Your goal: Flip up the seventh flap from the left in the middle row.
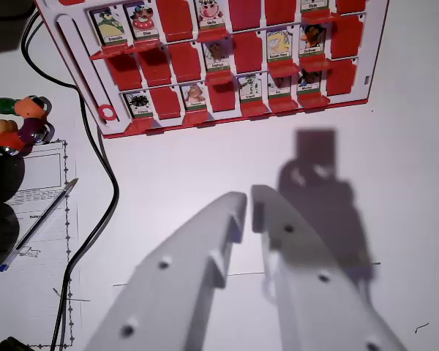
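The gripper (pixel 249 201) is hovering over the bare table (pixel 395 183), jaws nearly pressed together and pinching nothing. The game board (pixel 219 66) is lying well ahead. The flip appears to be done; the seventh middle-row flap is standing up, second from the right end.

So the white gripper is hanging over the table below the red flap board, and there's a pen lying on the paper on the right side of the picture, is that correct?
Not quite. The pen lies on the paper at the wrist view's left, not the right. The rest holds in the wrist view: the white gripper hangs over the table, below the red flap board.
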`<state>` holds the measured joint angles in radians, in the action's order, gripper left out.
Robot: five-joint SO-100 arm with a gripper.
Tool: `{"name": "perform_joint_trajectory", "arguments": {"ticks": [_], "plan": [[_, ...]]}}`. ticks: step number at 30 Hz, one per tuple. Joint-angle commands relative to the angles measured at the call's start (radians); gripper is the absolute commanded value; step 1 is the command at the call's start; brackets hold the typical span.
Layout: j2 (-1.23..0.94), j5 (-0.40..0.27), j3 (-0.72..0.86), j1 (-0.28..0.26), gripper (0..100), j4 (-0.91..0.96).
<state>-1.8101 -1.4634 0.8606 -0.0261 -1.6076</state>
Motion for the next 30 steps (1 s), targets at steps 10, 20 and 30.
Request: {"name": "perform_joint_trajectory", "arguments": {"ticks": [10,20,30], "plan": [[-0.04,-0.003,-0.012,0.009,0,-0.003],[-0.04,-0.032,0.037,0.057,0,0.008],[-0.067,-0.097,0.264,0.17,0,0.244]]}}
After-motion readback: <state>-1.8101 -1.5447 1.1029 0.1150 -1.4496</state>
